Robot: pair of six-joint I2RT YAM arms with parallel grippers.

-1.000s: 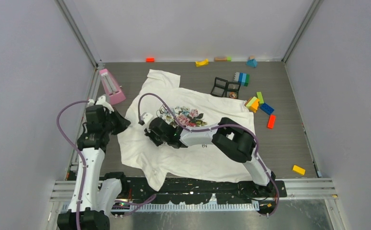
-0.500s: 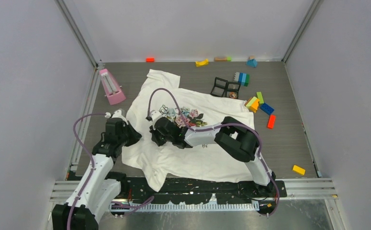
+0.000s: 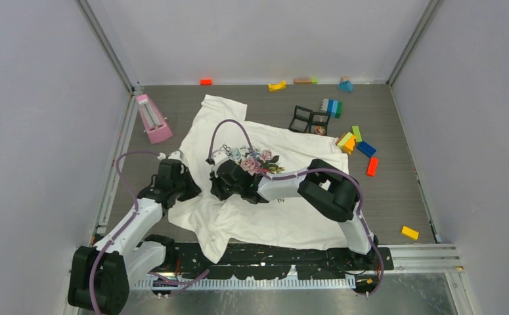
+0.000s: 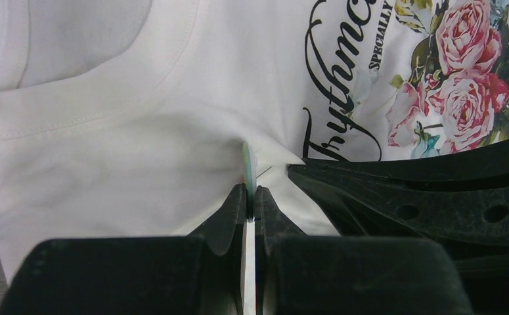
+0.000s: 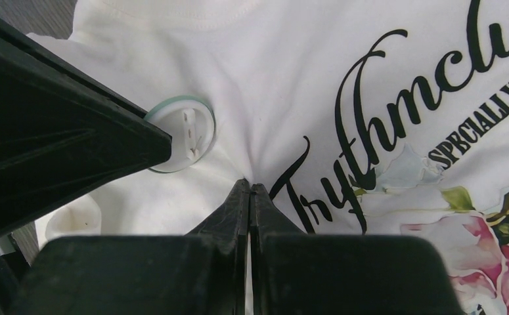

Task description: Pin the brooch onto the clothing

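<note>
Your left fingers (image 4: 232, 211) pinched the brooch (image 4: 245, 164), a round white disc with a green rim, holding it edge-on against the T-shirt (image 4: 140, 151), just left of its dark lettering. Your right fingers (image 5: 238, 207) were pressed together on a small pucker of fabric right beside it. The T-shirt lay spread across the middle of the worktop (image 3: 402, 190).
</note>
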